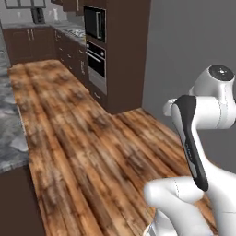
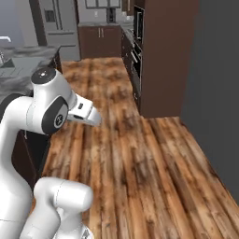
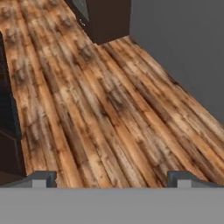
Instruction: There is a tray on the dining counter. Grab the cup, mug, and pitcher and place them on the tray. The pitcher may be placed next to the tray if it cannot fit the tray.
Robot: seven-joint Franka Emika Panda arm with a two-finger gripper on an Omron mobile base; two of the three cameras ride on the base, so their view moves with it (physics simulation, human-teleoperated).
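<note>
Two small dark fingertips [image 3: 43,178] of the hand [image 3: 112,179] rise at the bottom of the hand view, set far apart at full spread with nothing between them; below them lies only the brown, streaked wood-plank floor [image 3: 100,109]. White arm links with dark joints [image 1: 193,138] fold up close in both base views, over the same floor. Along the left edge of the left base view runs a grey marbled stone tabletop on a dark wood base [image 1: 10,129]; it also shows at the left of the right base view, behind the arm. Tall dark-brown cabinetry with a built-in black oven and microwave [image 1: 96,41] stands across the floor, beside a plain grey wall [image 1: 184,41]. Farther back stand low dark-brown cabinets [image 2: 100,41] and a grey refrigerator [image 2: 58,23].
</note>
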